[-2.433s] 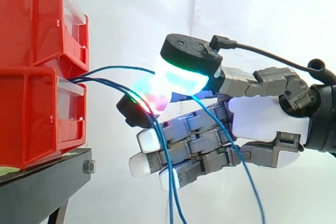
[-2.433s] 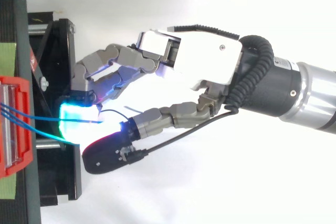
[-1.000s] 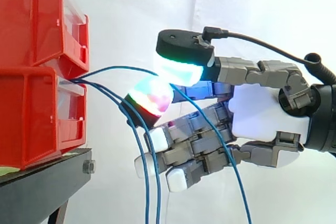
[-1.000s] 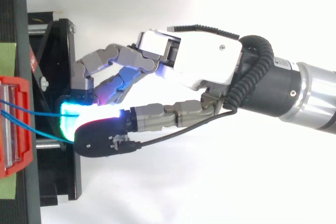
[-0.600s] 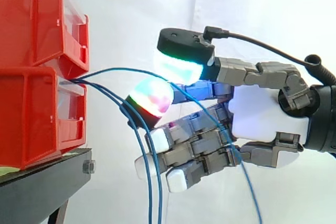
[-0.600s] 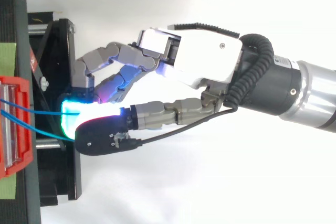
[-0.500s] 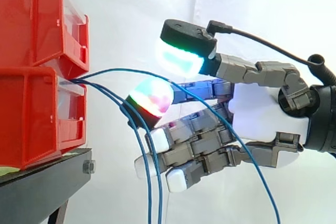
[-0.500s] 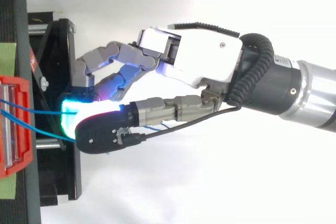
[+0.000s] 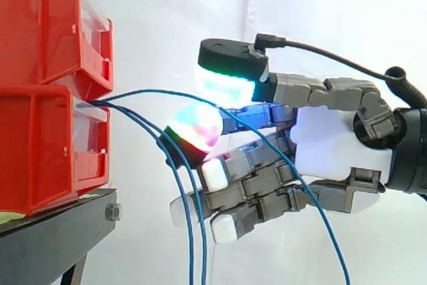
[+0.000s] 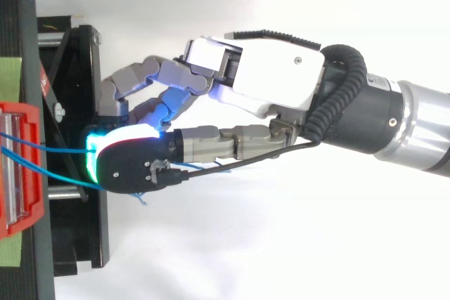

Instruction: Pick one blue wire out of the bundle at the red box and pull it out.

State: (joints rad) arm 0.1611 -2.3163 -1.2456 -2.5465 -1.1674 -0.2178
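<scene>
My hand (image 9: 333, 148) pinches one wire (image 9: 157, 90) between thumb and finger pads (image 9: 227, 83), near the box (image 9: 40, 145); other wires (image 9: 189, 231) hang loose beneath.

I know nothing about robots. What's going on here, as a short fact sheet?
Actor: robot hand, reaching in from the right
Grip: thumb pad and a fingertip pad closed on one blue wire
Wire's path: out of the lower red bin, through the pinch, then hanging down
Rest: other blue wires droop free from the same bin
Support: black stand under the bins
</scene>
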